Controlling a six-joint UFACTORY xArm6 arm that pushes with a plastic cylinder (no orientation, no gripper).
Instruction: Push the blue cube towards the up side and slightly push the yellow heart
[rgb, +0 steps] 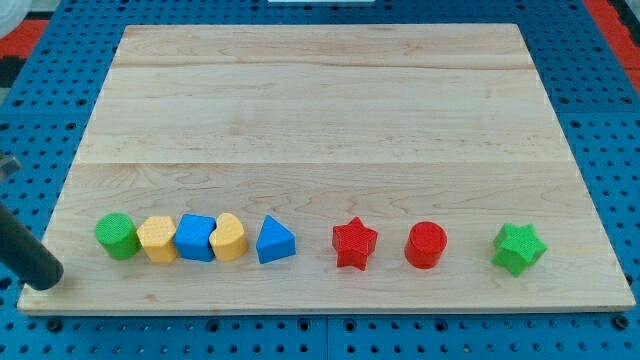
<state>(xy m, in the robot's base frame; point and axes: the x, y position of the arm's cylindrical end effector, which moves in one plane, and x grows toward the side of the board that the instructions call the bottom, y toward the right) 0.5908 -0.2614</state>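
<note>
The blue cube (195, 237) sits in a row of blocks near the view's bottom left, squeezed between a yellow block (157, 238) on its left and the yellow heart (228, 236) on its right. My tip (45, 281) is at the board's bottom left corner, left of and slightly below the row, apart from every block. The dark rod runs up and left out of the view.
A green cylinder (117, 235) starts the row at the left. A blue triangle (274, 241) follows the heart. Further right stand a red star (353, 243), a red cylinder (426, 244) and a green star (519, 248). The wooden board (320, 110) lies on a blue pegboard.
</note>
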